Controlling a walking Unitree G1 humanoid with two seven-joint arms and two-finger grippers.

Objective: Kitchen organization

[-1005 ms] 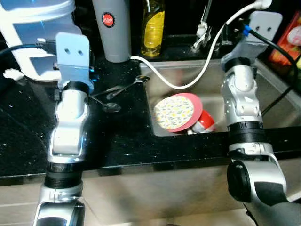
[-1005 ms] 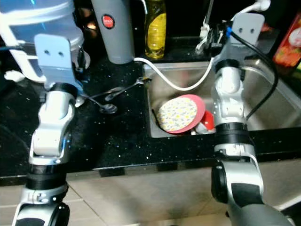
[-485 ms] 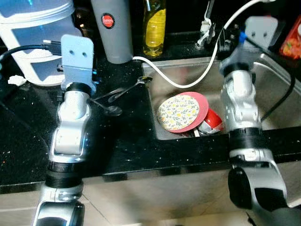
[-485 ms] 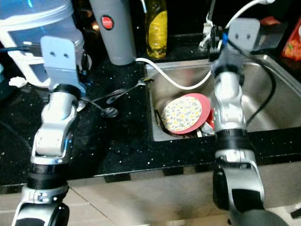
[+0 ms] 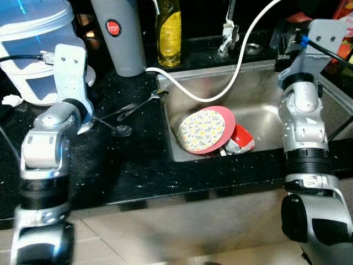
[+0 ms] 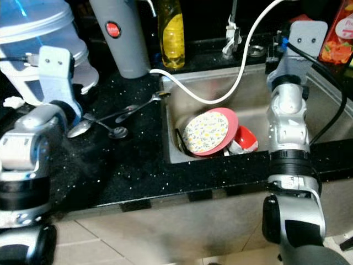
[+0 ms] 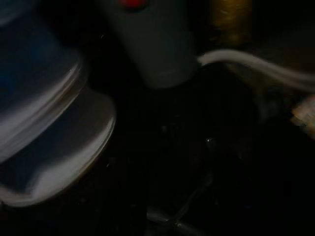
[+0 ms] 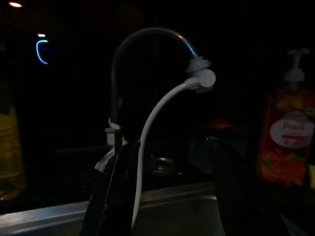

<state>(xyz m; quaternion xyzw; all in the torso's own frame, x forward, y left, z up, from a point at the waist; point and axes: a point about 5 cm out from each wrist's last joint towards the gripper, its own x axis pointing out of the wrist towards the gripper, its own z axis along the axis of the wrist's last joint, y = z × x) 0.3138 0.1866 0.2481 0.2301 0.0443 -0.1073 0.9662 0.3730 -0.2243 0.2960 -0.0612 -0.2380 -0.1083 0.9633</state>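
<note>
Right gripper (image 8: 167,196) raised before the tap (image 8: 147,44), fingers apart; left gripper's state unclear; plate (image 5: 203,130) in sink (image 5: 259,88)

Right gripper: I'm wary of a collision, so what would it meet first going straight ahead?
Probably the white hose hanging from the faucet; the right gripper is open towards it, though depth is unclear.

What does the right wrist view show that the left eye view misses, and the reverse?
Right wrist view alone: the curved faucet spout and an orange pump bottle. Left eye view alone: the floral plate on a red plate in the sink, spoons on the black counter, a grey canister. Both: the white hose and the yellow bottle.
</note>
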